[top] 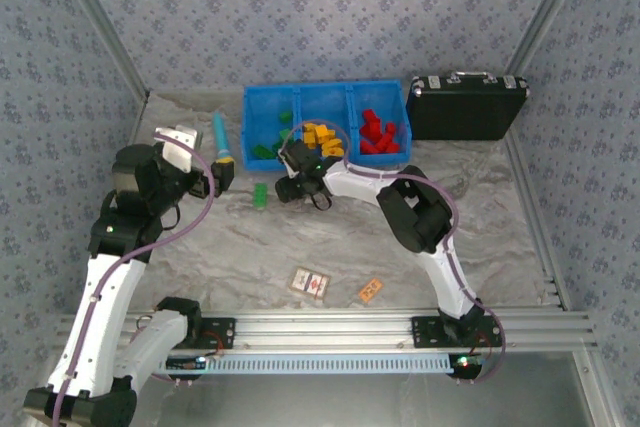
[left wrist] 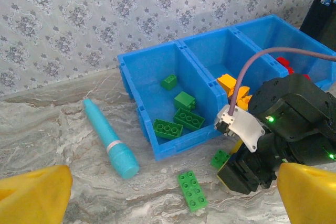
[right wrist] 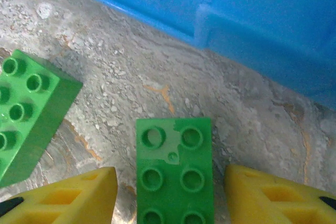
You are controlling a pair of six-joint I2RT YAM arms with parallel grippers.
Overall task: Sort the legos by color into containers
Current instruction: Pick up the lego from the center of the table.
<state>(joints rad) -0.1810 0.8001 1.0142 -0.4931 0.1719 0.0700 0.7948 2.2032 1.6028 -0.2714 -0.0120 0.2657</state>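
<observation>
The blue tray [top: 327, 97] stands at the back, holding green legos [left wrist: 178, 120] in its left compartment, yellow legos [top: 321, 137] in the middle and red legos [top: 378, 133] on the right. My right gripper [right wrist: 170, 192] is open and low over the table just in front of the tray, its yellow fingers [right wrist: 79, 195] on either side of a green brick [right wrist: 175, 171] without touching it. A second green brick [right wrist: 29, 114] lies to its left. My left gripper [left wrist: 173, 198] hovers open to the left of that longer green brick [left wrist: 192, 191].
A teal tube [left wrist: 109, 139] lies on the table left of the tray. The black briefcase [top: 466, 107] sits right of the tray. Two printed cards [top: 311, 283] lie nearer the front. The right arm's black wrist [left wrist: 286, 129] crowds the tray's front edge.
</observation>
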